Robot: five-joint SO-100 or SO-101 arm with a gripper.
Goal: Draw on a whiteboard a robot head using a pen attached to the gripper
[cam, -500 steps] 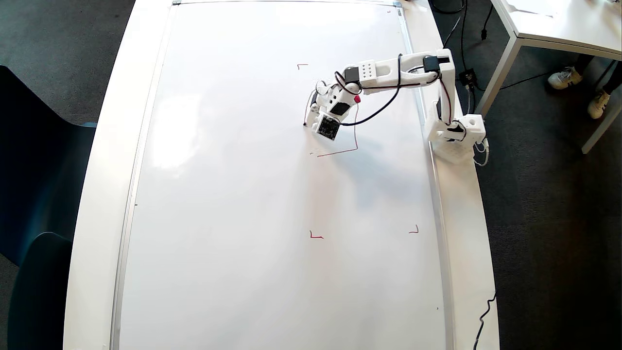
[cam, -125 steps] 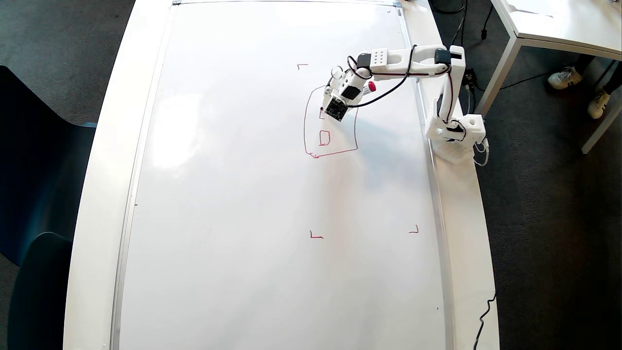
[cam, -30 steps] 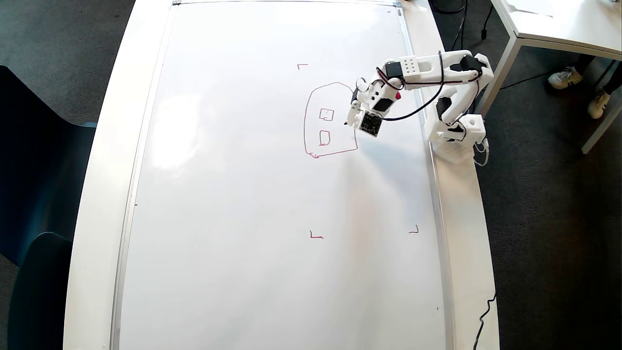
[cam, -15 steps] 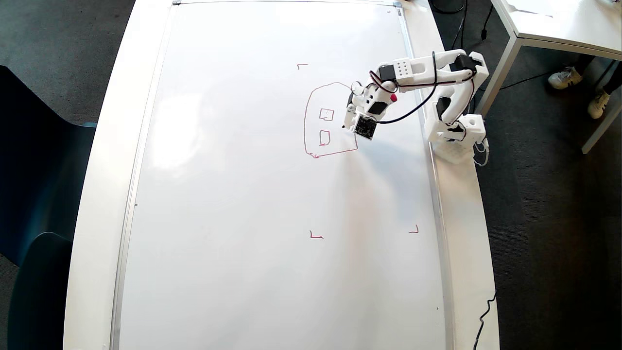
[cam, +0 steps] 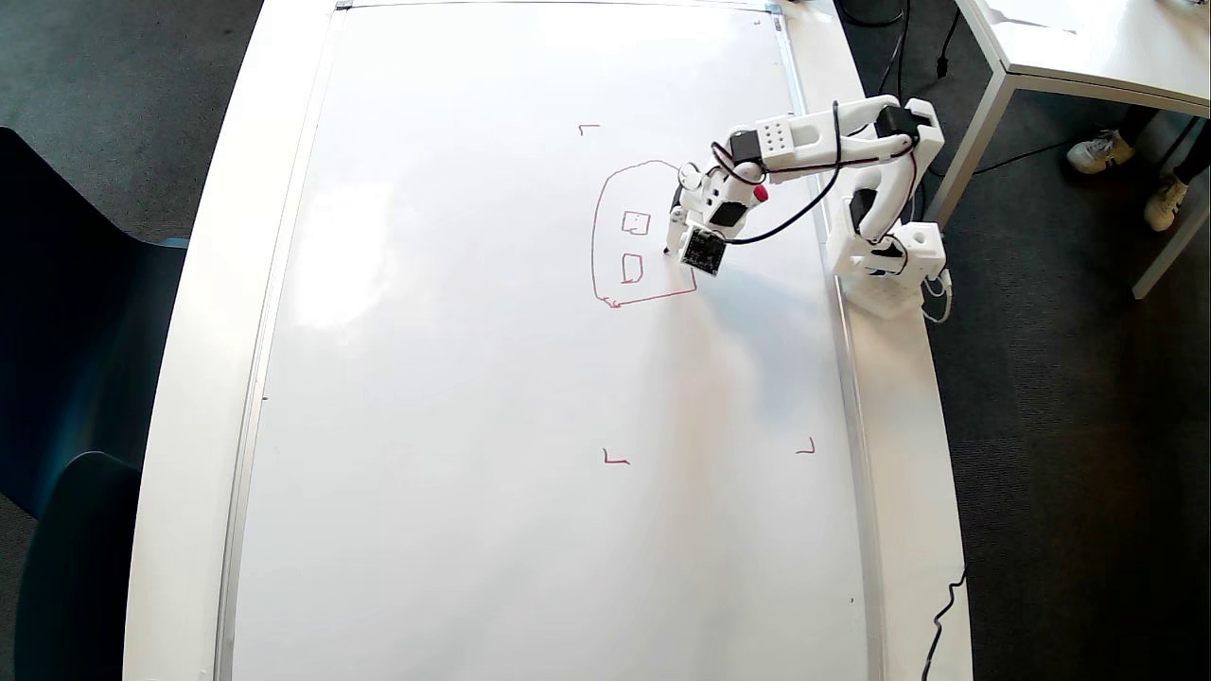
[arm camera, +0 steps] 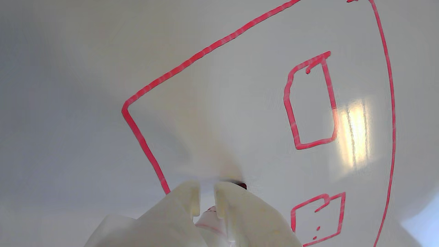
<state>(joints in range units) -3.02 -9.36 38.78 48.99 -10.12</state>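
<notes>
Moved: the gripper (cam: pixel 674 248) had shifted slightly inside the drawing since half a second earlier.
Gripper: fingers (arm camera: pixel 224 202) pinched the pen (arm camera: pixel 236 185), tip down, likely to mark.
Drawing: the robot head (cam: pixel 605 189), two squares in, lay near the whiteboard's (cam: pixel 473 426) right edge overhead.

The whiteboard (cam: pixel 473 378) looked smooth and shiny, with a thin silvery frame that may have been metal. The gripper (arm camera: pixel 206 197) looked like hard, pale plastic, not very shiny. The floor (cam: pixel 1088 473) looked dark and rough, like carpet.
</notes>
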